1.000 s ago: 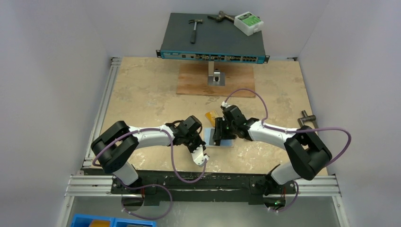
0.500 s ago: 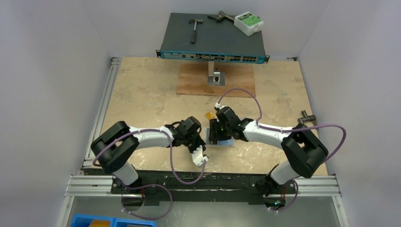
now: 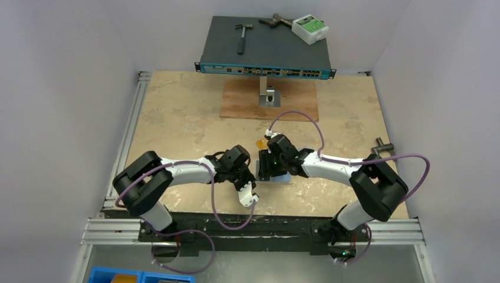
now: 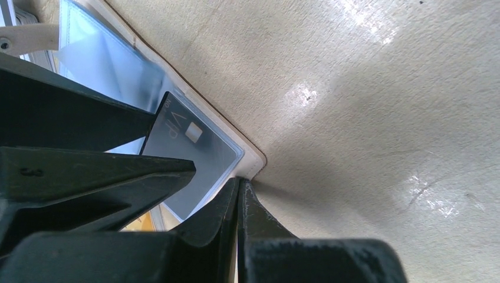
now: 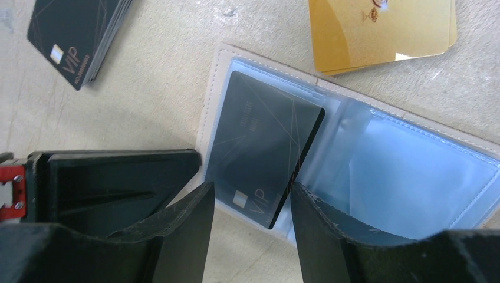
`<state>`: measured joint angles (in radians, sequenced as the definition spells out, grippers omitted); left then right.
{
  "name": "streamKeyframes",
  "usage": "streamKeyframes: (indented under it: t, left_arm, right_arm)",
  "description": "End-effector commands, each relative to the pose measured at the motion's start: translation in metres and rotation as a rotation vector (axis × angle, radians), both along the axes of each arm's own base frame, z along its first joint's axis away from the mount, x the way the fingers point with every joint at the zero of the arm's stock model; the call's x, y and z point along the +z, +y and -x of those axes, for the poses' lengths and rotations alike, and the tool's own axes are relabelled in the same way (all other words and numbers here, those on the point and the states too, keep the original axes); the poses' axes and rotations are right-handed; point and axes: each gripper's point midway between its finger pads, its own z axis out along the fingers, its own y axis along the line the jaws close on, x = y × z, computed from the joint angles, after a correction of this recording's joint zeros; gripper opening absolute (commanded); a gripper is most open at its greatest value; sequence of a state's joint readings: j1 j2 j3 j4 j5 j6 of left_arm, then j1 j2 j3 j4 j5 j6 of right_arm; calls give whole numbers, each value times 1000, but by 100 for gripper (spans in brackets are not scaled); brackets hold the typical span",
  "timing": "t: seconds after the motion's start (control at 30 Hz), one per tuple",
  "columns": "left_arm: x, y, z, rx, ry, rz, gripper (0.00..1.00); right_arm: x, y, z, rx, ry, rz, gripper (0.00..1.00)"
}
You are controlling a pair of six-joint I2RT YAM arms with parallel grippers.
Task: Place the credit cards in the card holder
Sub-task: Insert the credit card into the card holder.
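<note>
Card holder lies open flat on the table, with a black card slanted across one of its clear pockets. Right gripper is about half open around that card's near end. Left gripper is clenched, tips right at the holder's corner. Orange-yellow card sits just beside the holder

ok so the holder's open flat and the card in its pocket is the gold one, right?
Not quite. The holder is open flat, but the card in its pocket is a black card, not the gold one. The gold card lies on the table just outside the holder. The right wrist view shows this.
</note>
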<state>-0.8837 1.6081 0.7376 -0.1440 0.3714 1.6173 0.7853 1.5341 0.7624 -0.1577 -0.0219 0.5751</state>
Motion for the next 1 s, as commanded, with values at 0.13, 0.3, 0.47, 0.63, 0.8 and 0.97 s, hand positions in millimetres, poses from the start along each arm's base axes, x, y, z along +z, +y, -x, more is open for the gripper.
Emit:
streamKeyframes:
  t: [0.13, 0.3, 0.47, 0.63, 0.8, 0.97]
  left_arm:
    - [-6, 21, 6, -1, 50, -38, 0]
    - [-4, 23, 4, -1, 46, -35, 0]
    - [-2, 20, 3, -7, 40, -27, 0]
    - [-3, 20, 4, -17, 41, -26, 0]
    - [-3, 19, 4, -25, 38, -25, 0]
    - [-7, 21, 6, -40, 38, -38, 0]
  right_arm:
    - [36, 3, -17, -9, -31, -168, 52]
    - [28, 8, -25, 9, -20, -166, 52]
    - [20, 9, -25, 6, -7, -166, 51]
    - [19, 12, -23, 3, 2, -180, 50]
    - [15, 15, -22, 9, 19, -178, 49]
    - [10, 21, -20, 30, 37, -187, 48]
